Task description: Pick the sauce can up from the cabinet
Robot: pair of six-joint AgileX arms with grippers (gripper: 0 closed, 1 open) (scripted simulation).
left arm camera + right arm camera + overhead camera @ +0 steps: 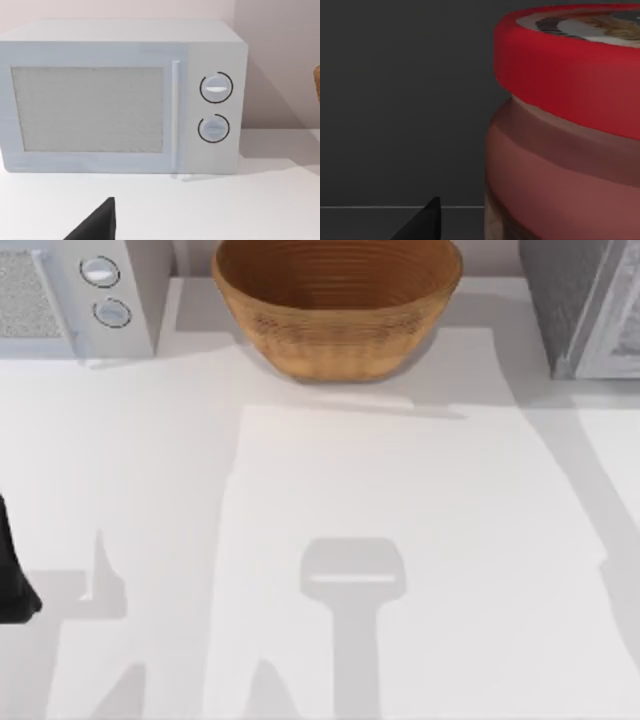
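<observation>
The table [400,540] presents a smooth, matt white surface. The basket [337,305] is of woven, ribbed fibre in tan, rough in texture. The pale box [120,95] has a smooth, satin, plastic-like casing, a fine mesh panel [87,109] with a grainy look, and two smooth round knobs [216,87]. The cabinet [560,300] has a grey speckled, stone-like side and a smooth white frame. The sauce can [565,150] carries a smooth red lid [570,75] with a soft sheen and a smooth printed label. Dark matt walls stand behind it.
</observation>
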